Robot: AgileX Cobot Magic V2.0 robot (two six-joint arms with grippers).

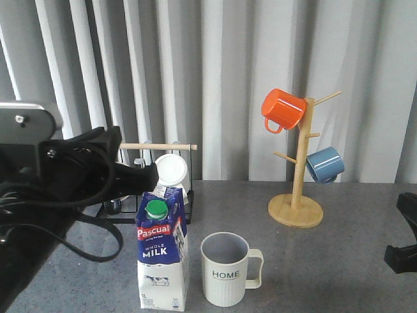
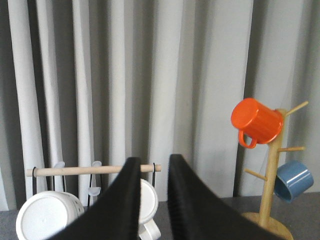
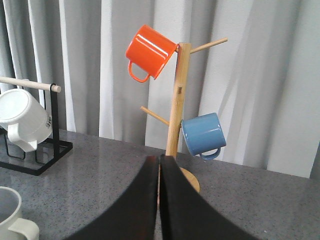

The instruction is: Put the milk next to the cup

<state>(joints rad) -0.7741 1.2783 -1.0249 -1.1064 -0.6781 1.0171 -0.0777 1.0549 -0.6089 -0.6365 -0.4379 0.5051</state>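
Observation:
The milk (image 1: 161, 254), a tall blue-and-white carton with a green cap, stands upright at the table's front. The cream "HOME" cup (image 1: 226, 268) stands just to its right, a small gap between them, handle to the right. My left gripper (image 1: 150, 176) hangs high and to the left of the carton. In the left wrist view the left gripper (image 2: 154, 167) is open and empty, and the milk is out of sight. My right gripper (image 1: 401, 257) is at the far right edge. In the right wrist view it (image 3: 159, 162) is shut on nothing. The cup's rim (image 3: 9, 212) shows there.
A black wire rack with a wooden bar (image 1: 158, 147) holds plain white mugs (image 1: 172, 171) behind the milk. A wooden mug tree (image 1: 296, 208) at the back right carries an orange mug (image 1: 282, 109) and a blue mug (image 1: 324, 164). Grey curtains hang behind.

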